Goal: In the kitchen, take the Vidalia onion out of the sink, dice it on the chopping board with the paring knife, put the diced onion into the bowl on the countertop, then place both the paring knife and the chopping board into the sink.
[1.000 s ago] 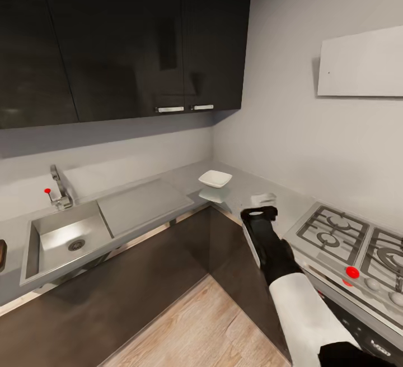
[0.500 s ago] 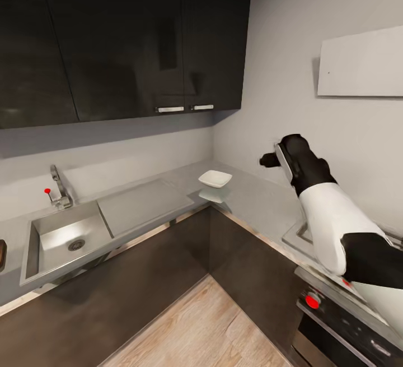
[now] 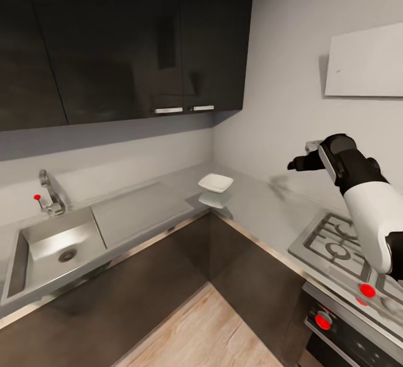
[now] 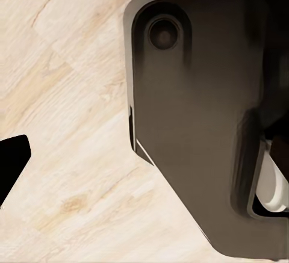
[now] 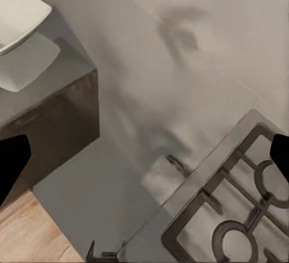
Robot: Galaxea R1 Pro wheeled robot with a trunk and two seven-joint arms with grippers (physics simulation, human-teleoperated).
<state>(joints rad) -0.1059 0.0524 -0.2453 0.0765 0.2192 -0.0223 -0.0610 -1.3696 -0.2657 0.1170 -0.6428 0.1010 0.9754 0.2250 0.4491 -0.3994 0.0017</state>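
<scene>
The sink (image 3: 33, 260) is set in the countertop (image 3: 263, 210) at the left, with a round drain and a chrome tap (image 3: 47, 196) with a red knob. The white bowl (image 3: 215, 182) stands on the countertop at the inner corner, and also appears in the right wrist view (image 5: 18, 13). My right gripper (image 3: 298, 163) hangs raised near the right wall, above the countertop and to the right of the bowl; its fingers stand wide apart, open and empty (image 5: 144, 157). My left gripper (image 4: 144, 154) points down at the wood floor, open. The Vidalia onion, chopping board and paring knife are out of view.
A gas hob (image 3: 341, 238) with red knobs fills the counter at the right, its grate (image 5: 241, 215) below my right gripper. Dark upper cabinets (image 3: 123, 42) hang over the sink run. A white panel (image 3: 364, 67) is on the right wall. My dark base (image 4: 198, 124) stands on the floor.
The right arm rose from low over the counter by the hob to shoulder height, then swung right. The head view has turned slightly, so the sink sits further left.
</scene>
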